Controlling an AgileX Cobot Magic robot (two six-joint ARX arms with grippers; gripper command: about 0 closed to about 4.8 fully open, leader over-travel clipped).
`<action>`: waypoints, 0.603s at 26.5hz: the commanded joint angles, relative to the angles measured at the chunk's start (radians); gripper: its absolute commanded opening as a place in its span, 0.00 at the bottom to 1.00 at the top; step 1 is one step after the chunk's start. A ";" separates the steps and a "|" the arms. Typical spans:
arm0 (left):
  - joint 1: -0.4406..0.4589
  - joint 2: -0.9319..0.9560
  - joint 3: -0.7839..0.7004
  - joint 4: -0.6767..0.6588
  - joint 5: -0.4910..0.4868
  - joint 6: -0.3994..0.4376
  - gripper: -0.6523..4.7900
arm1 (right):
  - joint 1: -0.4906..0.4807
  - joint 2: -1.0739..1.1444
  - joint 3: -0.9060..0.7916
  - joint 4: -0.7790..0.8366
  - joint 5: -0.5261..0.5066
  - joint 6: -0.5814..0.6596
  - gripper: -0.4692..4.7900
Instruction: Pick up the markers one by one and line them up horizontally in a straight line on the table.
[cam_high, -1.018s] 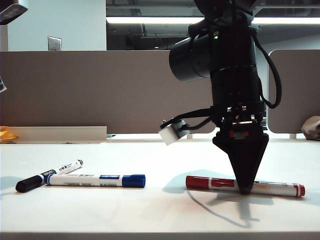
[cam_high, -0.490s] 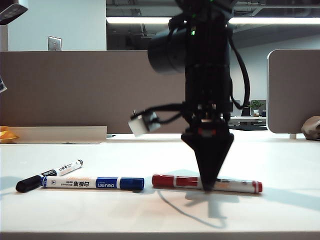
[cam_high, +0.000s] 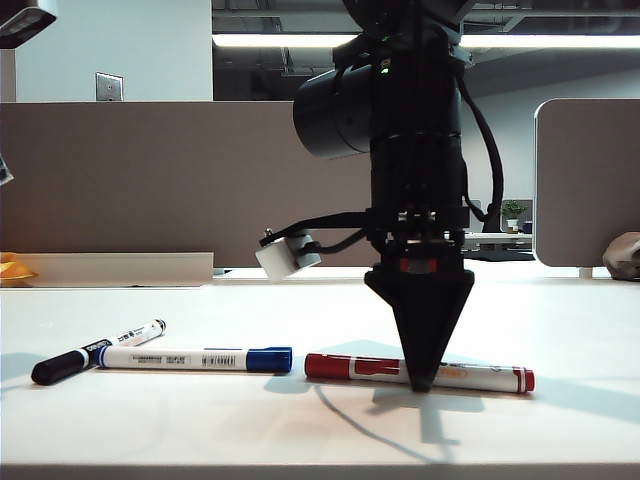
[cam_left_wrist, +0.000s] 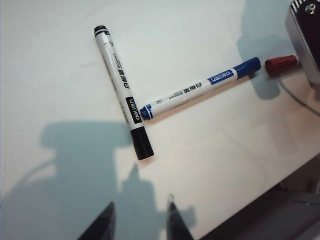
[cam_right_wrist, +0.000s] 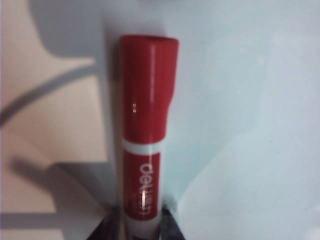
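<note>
- My right pincer (cam_high: 421, 382) points straight down at the table (cam_high: 300, 430), its tip at the barrel of the red marker (cam_high: 420, 372), at about that marker's middle.
- In the right wrist view the fingertips (cam_right_wrist: 107, 227) stand on either side of the red marker's (cam_right_wrist: 145, 135) barrel; the gap at the sides is too blurred to judge, so I cannot tell whether I grip it or have let go.
- The red marker lies flat on the table, cap toward the blue marker (cam_high: 195, 359).
- My left pincer (cam_left_wrist: 139, 225) hovers above the table with its jaws apart, holding nothing.
- The blue marker lies flat, roughly in line with the red one, the two caps close together.
- The black marker (cam_high: 95, 352) lies at an angle, meeting the blue marker's uncapped end.
</note>
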 joint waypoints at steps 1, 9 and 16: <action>0.002 -0.002 0.002 0.009 0.002 0.003 0.36 | 0.002 0.004 0.000 0.005 -0.017 -0.002 0.31; 0.002 -0.002 0.002 0.004 0.002 0.003 0.36 | 0.001 0.004 0.000 0.041 -0.009 -0.002 0.40; 0.002 -0.002 0.002 -0.008 0.002 0.003 0.36 | 0.000 0.005 0.000 0.059 0.012 -0.002 0.40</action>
